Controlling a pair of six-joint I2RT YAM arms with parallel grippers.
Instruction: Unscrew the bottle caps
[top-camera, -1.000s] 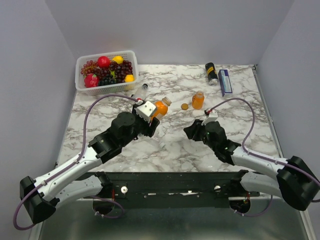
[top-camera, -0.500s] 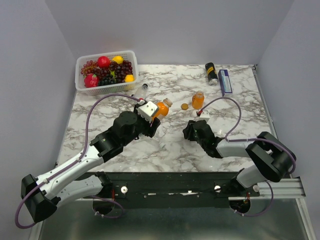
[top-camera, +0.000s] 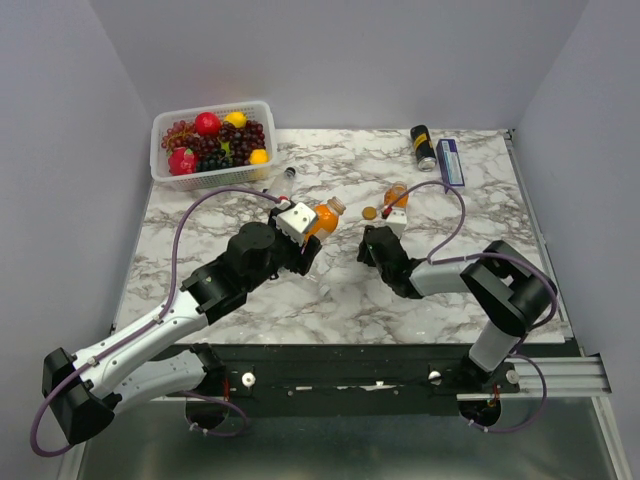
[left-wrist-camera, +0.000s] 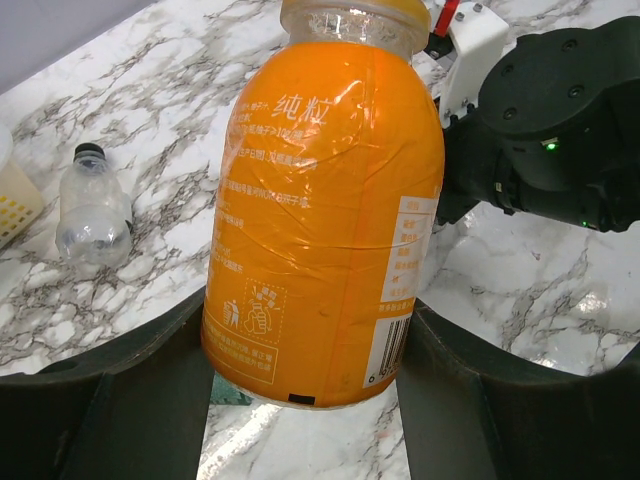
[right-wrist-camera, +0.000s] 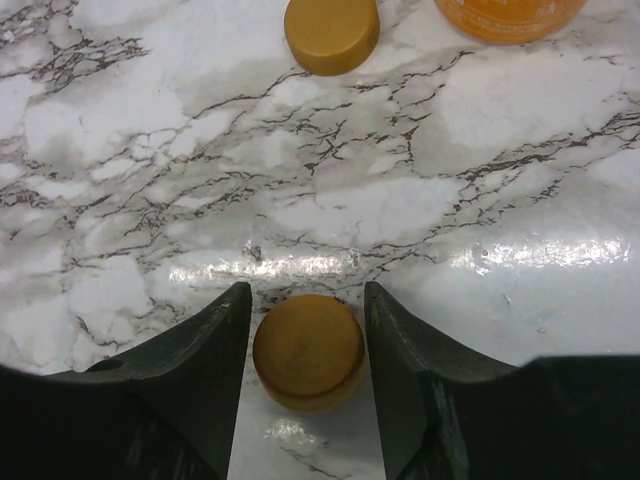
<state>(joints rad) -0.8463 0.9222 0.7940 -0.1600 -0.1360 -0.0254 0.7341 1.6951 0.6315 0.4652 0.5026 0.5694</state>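
Note:
My left gripper (top-camera: 311, 224) (left-wrist-camera: 305, 385) is shut on an orange juice bottle (top-camera: 322, 215) (left-wrist-camera: 325, 200) and holds it tilted above the marble table, neck pointing away. My right gripper (top-camera: 370, 238) (right-wrist-camera: 308, 325) is low over the table. Its fingers are open round an orange cap (right-wrist-camera: 308, 350). Just beyond it lie a second orange cap (top-camera: 370, 212) (right-wrist-camera: 332, 35) and a standing orange juice bottle (top-camera: 397, 200) (right-wrist-camera: 510, 12). A clear bottle with a dark cap (top-camera: 283, 183) (left-wrist-camera: 93, 212) lies near the basket.
A white basket (top-camera: 165, 178) of fruit stands at the back left. A black can (top-camera: 423, 147) and a blue box (top-camera: 450, 165) lie at the back right. Grey walls close in the table (top-camera: 250, 300) on three sides.
My right gripper has moved left and away from the base, toward the loose cap and the standing bottle. The left gripper and its bottle have barely moved.

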